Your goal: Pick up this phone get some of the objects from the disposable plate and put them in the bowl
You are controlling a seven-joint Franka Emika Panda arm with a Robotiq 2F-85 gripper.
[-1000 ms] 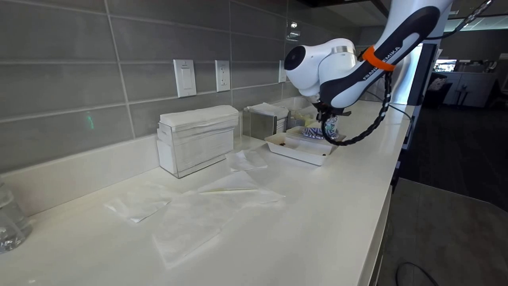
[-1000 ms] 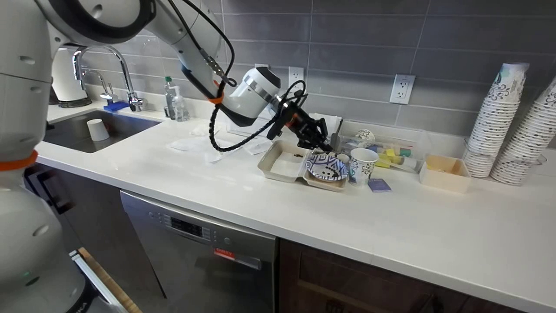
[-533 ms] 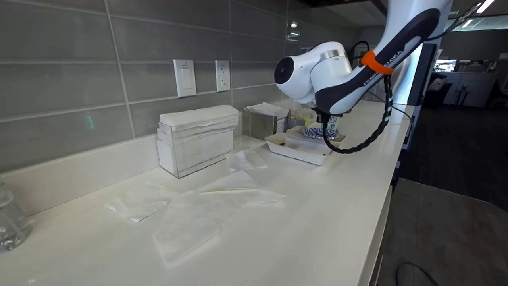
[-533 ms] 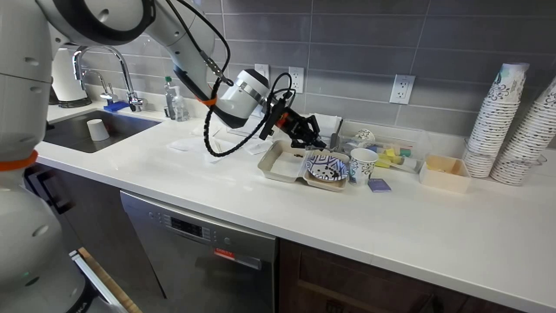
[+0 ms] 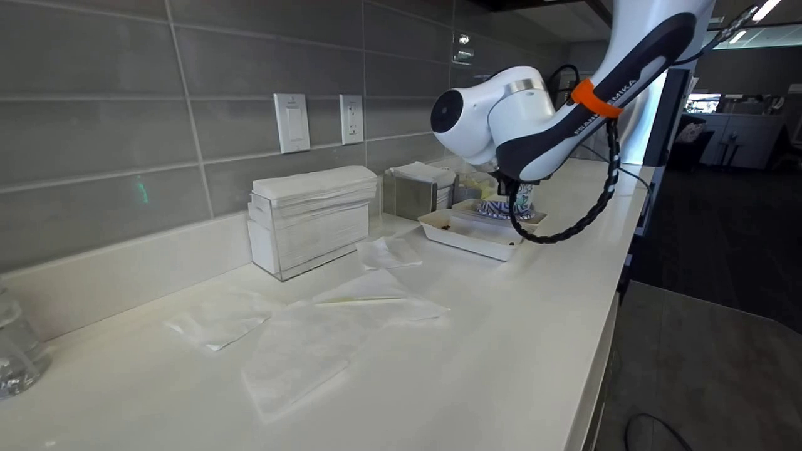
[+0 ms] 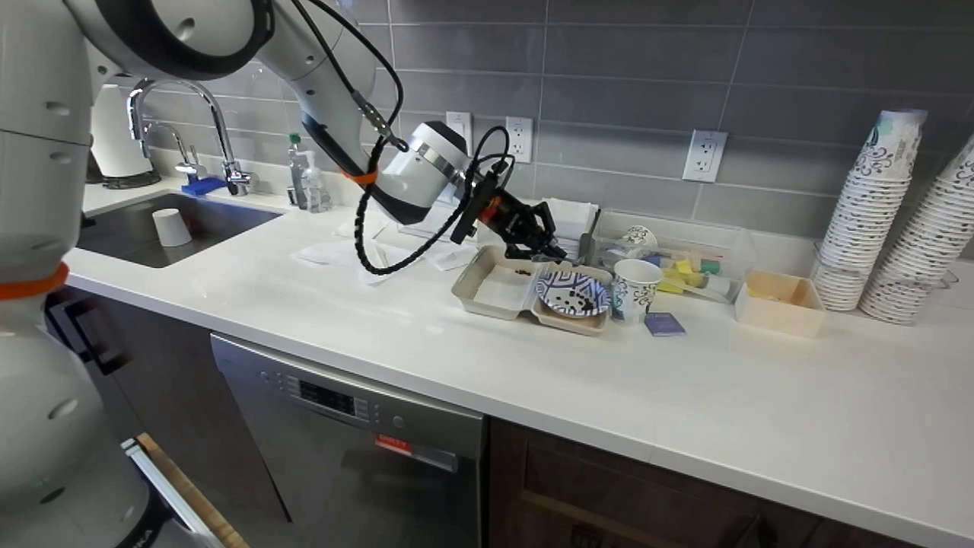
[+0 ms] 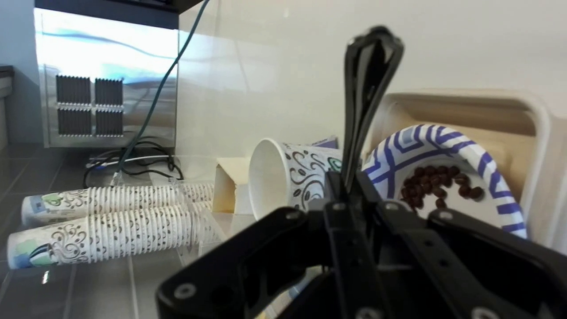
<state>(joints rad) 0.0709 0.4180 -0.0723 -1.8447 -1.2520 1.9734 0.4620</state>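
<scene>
Spoon (image 7: 361, 106) gripped tight in our pincer (image 7: 351, 181) near the bowl (image 7: 489, 170) of brown bits (image 7: 425, 179), we read EMIKA on the arm (image 5: 567, 128) and DIRTY on the dishwasher (image 6: 350, 464), both words outside the wrist view.

Gray wall tiles (image 6: 631, 106) are shining above a white countertop (image 6: 708, 403); a dishwasher (image 6: 358, 472) (wearing a red DIRTY sign (image 6: 393, 444)) is sitting below.

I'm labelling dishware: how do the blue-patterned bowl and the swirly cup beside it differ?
The bowl is shallow; the cup is taller. The bowl bears angular blue bands, the cup dark swirls. The bowl sits in the pale container, the cup beside it. Both are open-topped, white and patterned.
</scene>
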